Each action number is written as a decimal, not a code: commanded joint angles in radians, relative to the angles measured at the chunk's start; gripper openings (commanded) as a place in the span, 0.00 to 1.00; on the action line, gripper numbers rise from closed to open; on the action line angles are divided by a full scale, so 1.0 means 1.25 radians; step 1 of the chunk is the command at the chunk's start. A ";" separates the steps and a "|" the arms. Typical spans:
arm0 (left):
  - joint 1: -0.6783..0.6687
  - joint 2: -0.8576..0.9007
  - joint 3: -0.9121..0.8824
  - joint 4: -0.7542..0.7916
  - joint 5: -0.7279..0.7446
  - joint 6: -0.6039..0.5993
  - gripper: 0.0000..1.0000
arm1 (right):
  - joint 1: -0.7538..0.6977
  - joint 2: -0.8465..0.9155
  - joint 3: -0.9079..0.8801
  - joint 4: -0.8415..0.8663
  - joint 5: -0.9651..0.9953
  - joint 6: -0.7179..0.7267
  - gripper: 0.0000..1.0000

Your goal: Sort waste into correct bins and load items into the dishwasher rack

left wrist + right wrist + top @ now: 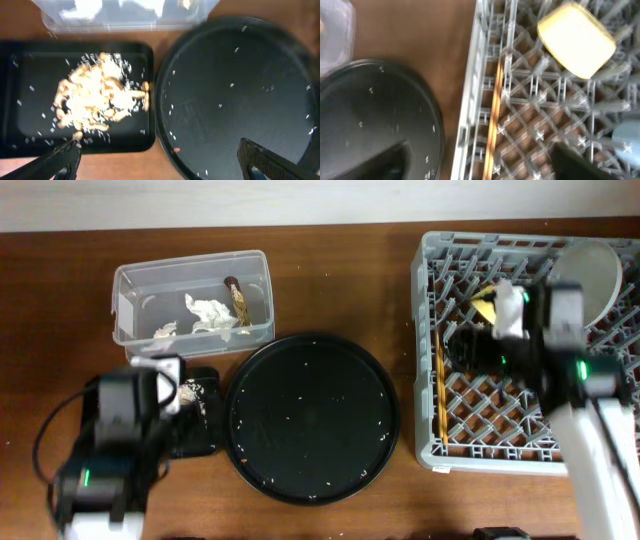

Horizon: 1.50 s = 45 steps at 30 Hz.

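The clear tub [135, 285] holds crumpled tissues [208, 315] and the brown wrapper stick [238, 298]. The shallow black tray [197, 435] holds beige food scraps [95, 100]. My left gripper [165, 162] is open and empty, above the gap between this tray [30, 130] and the round tray. The grey rack [520, 445] holds the pale plate [590, 275], the yellow bowl [577, 40] and the chopsticks [495, 110] lying along its left side. My right gripper [480, 165] is open and empty over the rack's left part [470, 100]. A pale blue shape [627, 142] shows at the rack's edge. The pink cup is out of view.
A large round black tray [312, 415] with scattered white crumbs lies between the shallow tray and the rack; it also shows in the left wrist view [235, 90] and the right wrist view [370, 115]. Brown wooden table all round.
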 commanded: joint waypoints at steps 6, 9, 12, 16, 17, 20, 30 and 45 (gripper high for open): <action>-0.002 -0.293 -0.081 0.004 -0.013 0.027 0.99 | -0.004 -0.335 -0.201 -0.045 0.019 0.005 0.98; -0.002 -0.297 -0.081 -0.017 -0.013 0.027 0.99 | -0.004 -0.348 -0.201 -0.075 0.019 0.005 0.98; -0.002 -0.297 -0.081 -0.021 -0.013 0.027 0.99 | -0.004 -0.335 -0.201 -0.074 0.019 0.005 0.98; -0.002 -0.297 -0.081 -0.021 -0.013 0.027 0.99 | -0.004 -0.302 -0.201 -0.074 0.019 0.005 0.98; -0.002 -0.297 -0.081 -0.021 -0.013 0.027 0.99 | -0.004 -0.294 -0.201 -0.074 0.019 0.005 0.98; -0.002 -0.297 -0.081 -0.021 -0.013 0.027 0.99 | -0.004 -0.251 -0.201 -0.074 0.019 0.005 0.98; -0.002 -0.297 -0.081 -0.021 -0.013 0.027 0.99 | -0.002 -0.469 -0.329 0.100 0.019 -0.020 0.98; -0.002 -0.297 -0.081 -0.021 -0.013 0.027 0.99 | -0.002 -0.952 -0.923 0.704 0.089 -0.020 0.98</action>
